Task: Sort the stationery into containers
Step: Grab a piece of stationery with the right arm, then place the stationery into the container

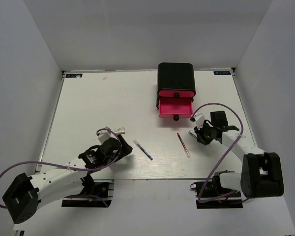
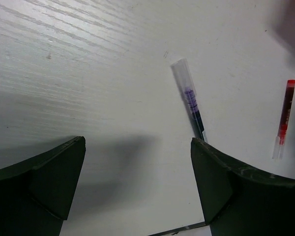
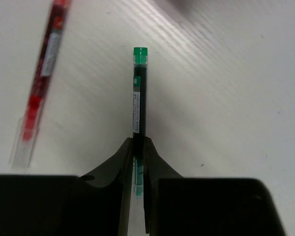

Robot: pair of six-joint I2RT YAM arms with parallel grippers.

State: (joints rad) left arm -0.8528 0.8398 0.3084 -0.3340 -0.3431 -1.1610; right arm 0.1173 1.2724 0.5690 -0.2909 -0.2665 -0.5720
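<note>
- Three slim pens show: a green pen (image 3: 139, 98), a red pen (image 3: 42, 83) and a blue pen (image 2: 191, 101), all clear plastic barrels with coloured ink cores.
- Narrow printed label strips run along the green and red barrels, but the print is too small to read. Two small blue stickers sit at the table's (image 1: 88, 108) far corners, also unreadable.
- One right gripper (image 3: 139, 147) has its dark fingers pinched shut on the green pen near its clear end, with the green-tipped end pointing away from the wrist. The red pen lies just beside it on the white wood-grain tabletop.
- One left gripper (image 2: 137, 196) is spread wide with nothing between its matte black fingers, and the blue pen's tip lies just by its right finger.
- One black rounded cabinet (image 1: 176, 76) stands at the far side of the table. Two pink drawer fronts show from above.
- The upper drawer (image 1: 176, 92) is shut and the lower drawer (image 1: 175, 108) is pulled out, and each has one round black knob.
- One small whitish part (image 1: 119, 130) shows on the left gripper.
</note>
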